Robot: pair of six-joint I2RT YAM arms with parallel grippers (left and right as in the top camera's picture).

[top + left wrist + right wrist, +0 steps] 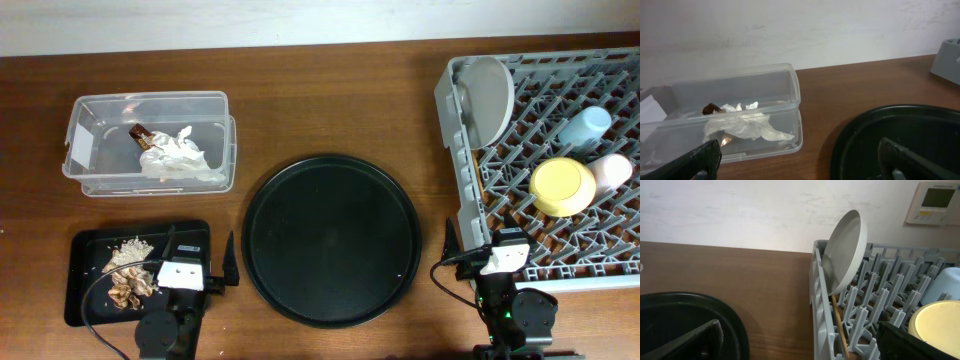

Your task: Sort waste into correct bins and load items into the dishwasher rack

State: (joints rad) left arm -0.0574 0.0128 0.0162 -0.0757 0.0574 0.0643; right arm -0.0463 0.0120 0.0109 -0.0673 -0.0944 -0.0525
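Note:
The crumpled white paper with the gold-brown wrapper [172, 152] lies in the clear tub [150, 100]; it also shows in the left wrist view [747, 125]. The food scraps [130, 275] lie in the shallow black tray [85, 300]. The grey rack [545, 150] holds the grey-green plate [487, 98] on edge, the yellow bowl [562, 185], blue cup [585, 125], pink cup [612, 172] and a chopstick [840, 325]. My left gripper [197, 272] is open and empty beside the black tray. My right gripper [485, 250] is open and empty at the rack's front left corner.
The large round black tray [332, 240] lies between the two grippers at the table's middle front. A wall panel [936, 202] hangs behind the rack. The table's front edge is out of view.

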